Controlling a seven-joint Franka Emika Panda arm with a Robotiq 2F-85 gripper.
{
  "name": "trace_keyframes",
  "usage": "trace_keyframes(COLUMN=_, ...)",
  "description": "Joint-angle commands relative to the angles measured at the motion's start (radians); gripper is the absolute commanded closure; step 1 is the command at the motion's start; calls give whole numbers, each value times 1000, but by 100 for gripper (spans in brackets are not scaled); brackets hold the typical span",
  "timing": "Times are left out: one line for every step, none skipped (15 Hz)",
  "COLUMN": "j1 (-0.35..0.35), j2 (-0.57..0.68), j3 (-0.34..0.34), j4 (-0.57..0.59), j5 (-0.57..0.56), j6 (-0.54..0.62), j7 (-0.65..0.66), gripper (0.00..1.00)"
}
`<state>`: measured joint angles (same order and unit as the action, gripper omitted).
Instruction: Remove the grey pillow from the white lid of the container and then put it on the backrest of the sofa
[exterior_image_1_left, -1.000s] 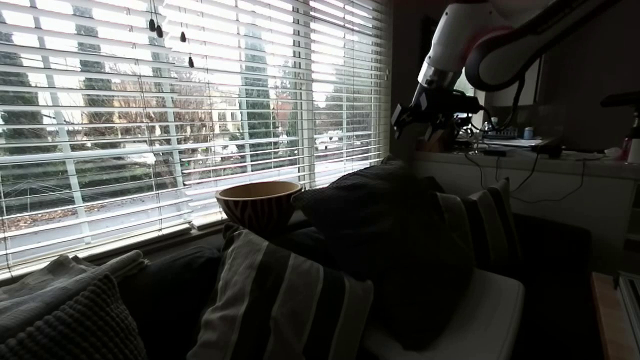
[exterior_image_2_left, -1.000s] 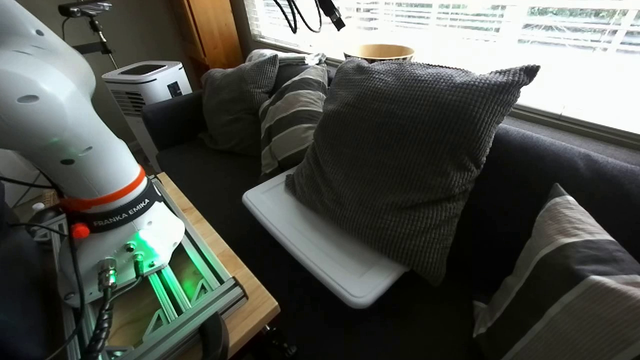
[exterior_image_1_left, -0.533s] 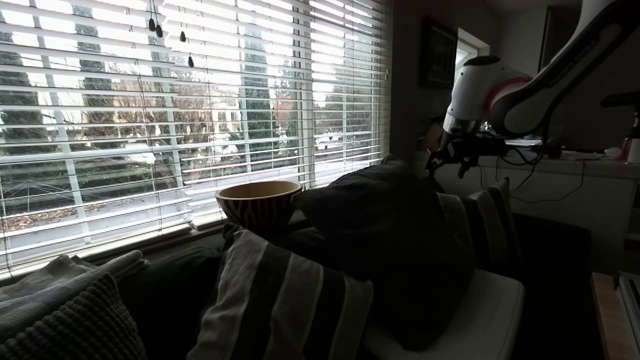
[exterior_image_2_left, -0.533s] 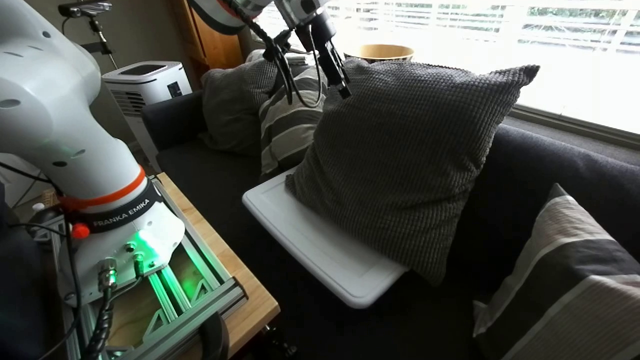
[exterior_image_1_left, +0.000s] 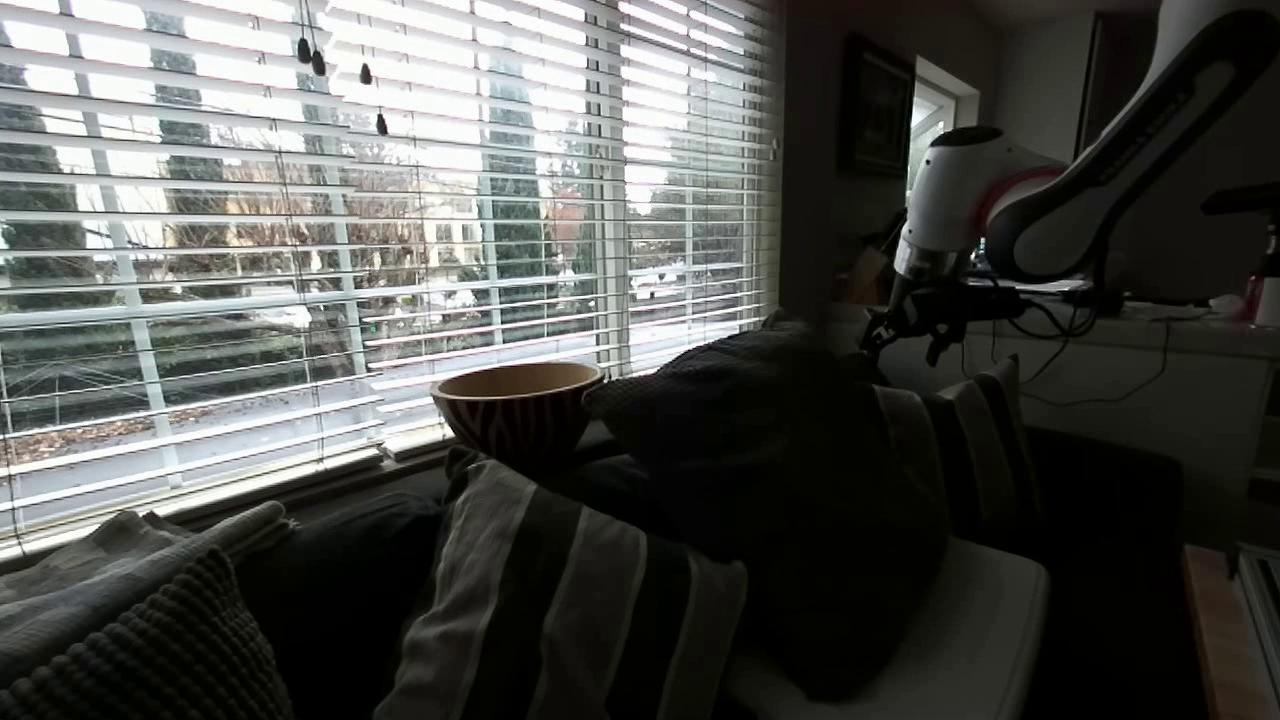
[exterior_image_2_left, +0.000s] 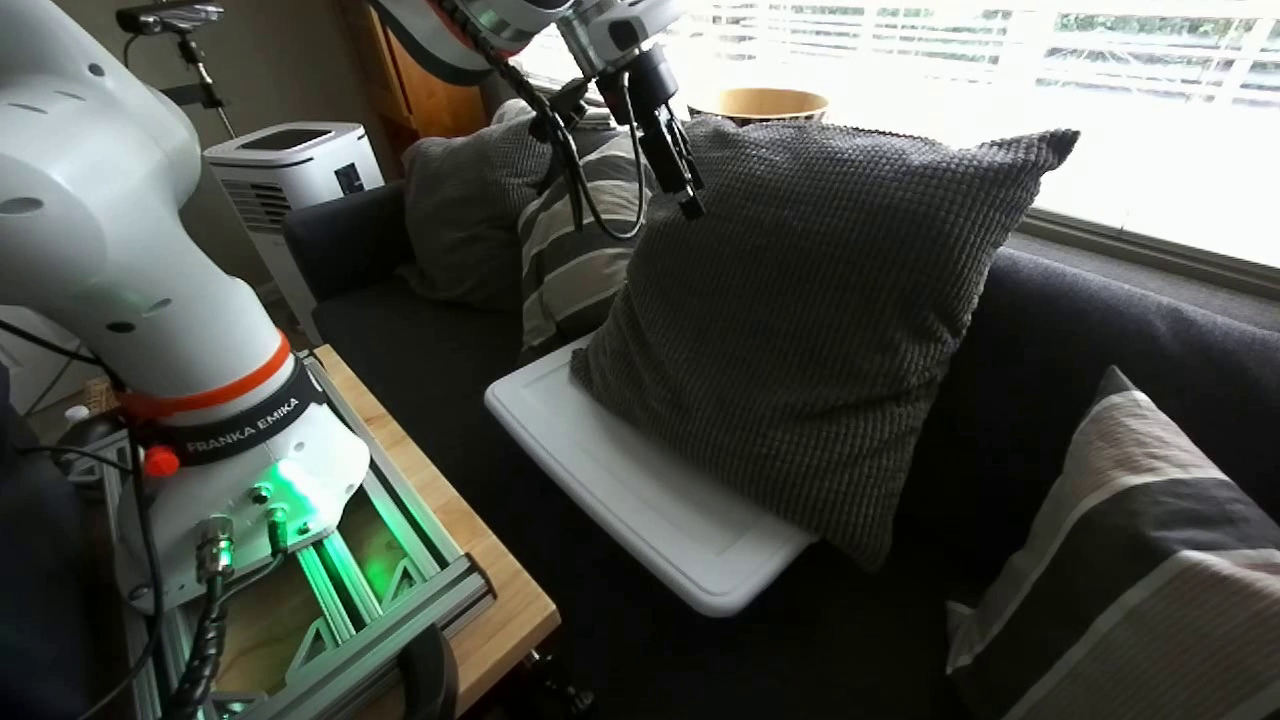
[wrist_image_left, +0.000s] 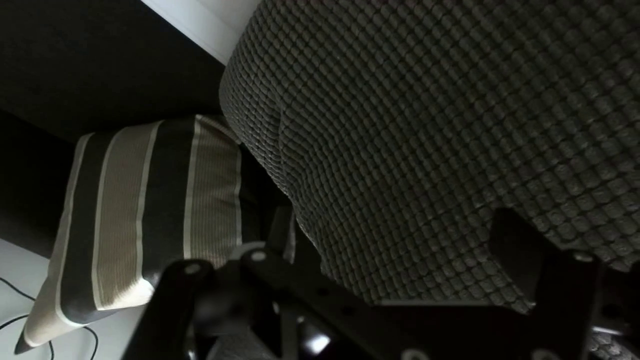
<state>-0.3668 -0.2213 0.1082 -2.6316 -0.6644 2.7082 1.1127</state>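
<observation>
Where a wooden bench (exterior_image_2_left: 425, 475) stands at the left of an exterior view, we see a white robot arm (exterior_image_2_left: 120, 250) mounted on it and, behind, a white vented box (exterior_image_2_left: 290, 160). Next, on the dark sofa (exterior_image_2_left: 400, 330), come a textured grey cushion (exterior_image_2_left: 470, 220) and, just beside it, a striped pillow (exterior_image_2_left: 585, 270). In front of that pillow, the white lid (exterior_image_2_left: 640, 510) juts out over the sofa; what bears it is too dark for us to make out. Further along, the pincer (wrist_image_left: 392, 225) hangs pointing down near the upper left of the grey pillow (exterior_image_2_left: 800, 330). From the wrist view we see the pincer's fingers (wrist_image_left: 517, 250) spread well apart, released, with the pillow's weave showing between them; whether they touch the cloth we cannot tell. In both exterior views the grey pillow rests with its lower part on the lid and tilts back toward the backrest (exterior_image_2_left: 1120, 310). Behind its top show a wooden bowl (exterior_image_2_left: 765, 103) and bright window blinds (exterior_image_2_left: 900, 40). At far right we find a second striped pillow (exterior_image_2_left: 1150, 560), tilted on the sofa.
</observation>
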Motion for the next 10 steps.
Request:
trace_keyframes(j1=37, j2=0, j3=-38, j4=2, j5=-10, j6=-7, j7=5, gripper=0)
trace_keyframes(j1=76, j2=36, j3=-66, j4=-14, j5=66, j6=43, j7=-104, gripper=0)
trace_keyframes(j1=96, j2=56, j3=-78, j4=-25, j5=96, j6=64, j7=-167, gripper=0)
trace_keyframes(j1=118, j2=69, j3=-93, j4=-42, j5=137, j6=88, j7=-235, gripper=0)
trace_keyframes(j1=133, j2=93, j3=-106, j4=-54, j5=170, j6=121, j7=-299, gripper=0)
trace_keyframes(j1=142, j2=124, j3=-114, j4=-65, j5=225, j6=169, j7=-377, gripper=0)
trace_keyframes(j1=155, j2=154, j3=-129, j4=-73, j5=261, j6=227, j7=-452, gripper=0)
trace_keyframes(j1=180, j2=185, j3=-160, j4=-81, j5=295, j6=292, j7=-531, gripper=0)
trace_keyframes(j1=197, j2=226, j3=-165, j4=-91, j5=349, j6=359, j7=-605, gripper=0)
trace_keyframes(j1=207, j2=266, j3=-170, j4=-99, j5=391, j6=436, j7=-680, gripper=0)
